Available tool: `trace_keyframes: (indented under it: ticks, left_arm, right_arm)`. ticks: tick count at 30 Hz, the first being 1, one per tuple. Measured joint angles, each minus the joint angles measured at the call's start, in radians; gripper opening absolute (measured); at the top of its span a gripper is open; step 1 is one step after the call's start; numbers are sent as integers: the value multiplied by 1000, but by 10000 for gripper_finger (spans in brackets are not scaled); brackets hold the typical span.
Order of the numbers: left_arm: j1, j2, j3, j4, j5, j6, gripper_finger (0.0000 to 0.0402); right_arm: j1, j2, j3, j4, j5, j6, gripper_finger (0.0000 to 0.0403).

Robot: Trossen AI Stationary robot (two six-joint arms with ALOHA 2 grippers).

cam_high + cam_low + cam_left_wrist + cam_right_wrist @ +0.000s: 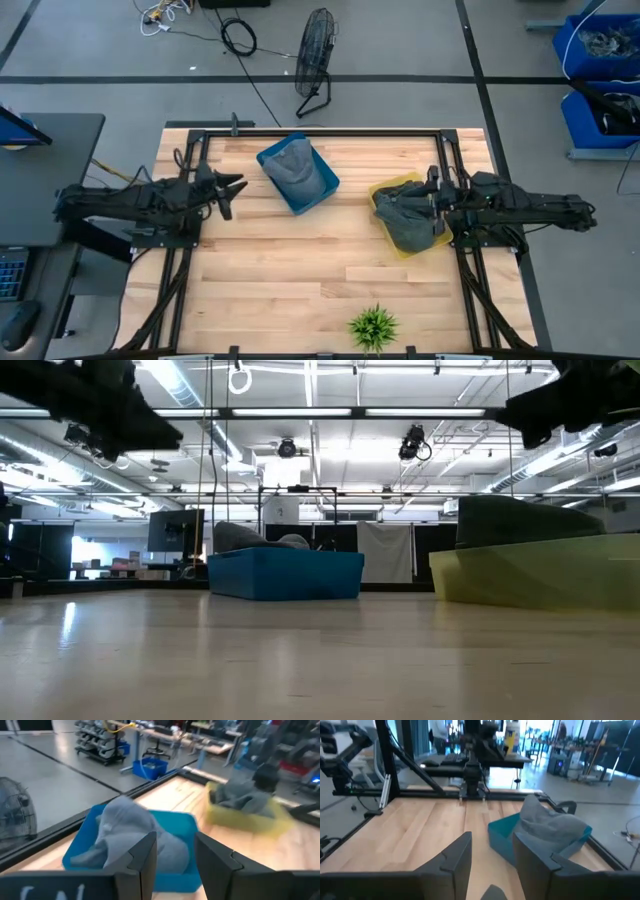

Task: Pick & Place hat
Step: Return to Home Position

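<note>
Two grey hats show. One lies in a blue bin (325, 186) at the table's far middle; that hat (294, 166) (125, 827) (547, 825) bulges above the bin's rim. The other hat (408, 222) (242, 799) fills a yellow bin (388, 187) toward the table's right. My left gripper (238, 190) (175, 855) is open and hovers left of the blue bin, pointing at it. Open as well, my right gripper (429, 194) (492, 855) hangs over the yellow bin's hat. The low view shows both arms raised high above the bins.
A small green plant (373, 327) stands at the table's near edge. Black frame rails (190, 250) run along the table's left, right and far sides. A fan (315, 50) stands on the floor beyond the far edge. Bare wood (300, 270) lies between the bins and the plant.
</note>
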Motion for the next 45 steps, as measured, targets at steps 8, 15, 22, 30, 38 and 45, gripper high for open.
trace_keyframes:
  ticks: [8, 15, 22, 30, 38, 45]
  left_arm:
    - [57, -1, -235, 337, 0, 37, 133]
    - [87, -38, -295, 458, 0, 67, 133]
    - [85, -57, -295, 454, 0, 114, 133]
    - [85, -57, -295, 448, 17, 108, 133]
    - [85, -56, -294, 428, 39, 169, 133]
    - [85, -56, -294, 320, 49, 139, 133]
  right_arm:
    - [0, -5, -223, 297, 9, 20, 146]
    - [-2, -6, -241, 319, 38, 17, 146]
    - [-2, -6, -278, 324, 19, 12, 146]
    - [-2, -8, -288, 379, 57, -2, 146]
    - [-2, -7, -288, 325, 152, -4, 146]
    - [-2, -7, -288, 274, 151, -7, 146]
